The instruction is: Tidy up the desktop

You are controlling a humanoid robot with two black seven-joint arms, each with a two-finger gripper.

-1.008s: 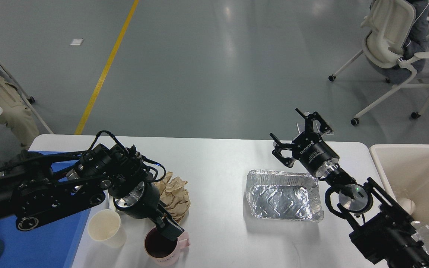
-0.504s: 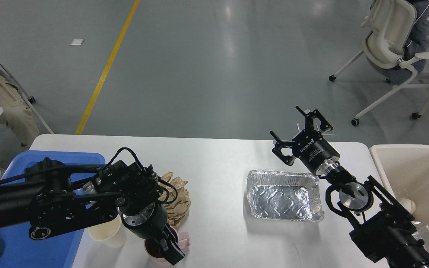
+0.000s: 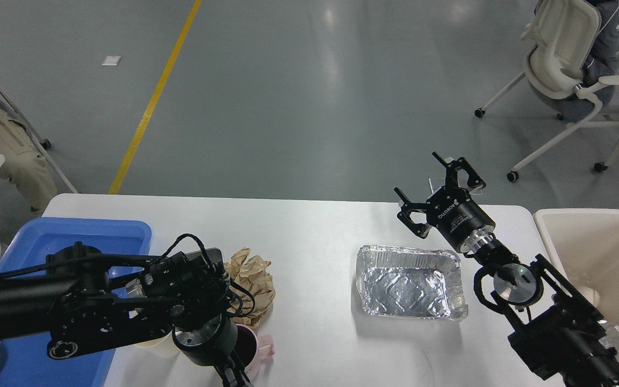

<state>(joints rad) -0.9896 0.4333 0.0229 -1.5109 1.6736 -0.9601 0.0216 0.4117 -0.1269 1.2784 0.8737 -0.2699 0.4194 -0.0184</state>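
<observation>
The white desktop point(image 3: 320, 231) carries a crumpled brown paper ball point(image 3: 253, 274), a pink mug point(image 3: 253, 346) with a dark inside, and an empty foil tray point(image 3: 409, 282). My left arm lies low over the mug. My left gripper point(image 3: 231, 376) points down at the mug's near rim, and the view's bottom edge cuts off its fingers. A white paper cup point(image 3: 160, 348) shows only as a sliver under that arm. My right gripper point(image 3: 441, 185) hangs open and empty above the table's far edge, just beyond the foil tray.
A blue plastic tray point(image 3: 81, 236) sits on the table's left end. A cream bin point(image 3: 594, 242) stands at the right edge with crumpled foil inside. White office chairs point(image 3: 567, 59) stand on the grey floor far right, and a seated person is at far left.
My left arm has pulled down and toward the near edge, uncovering the blue tray and hiding most of the paper cup. My right gripper has drifted slightly up and right, still open.
</observation>
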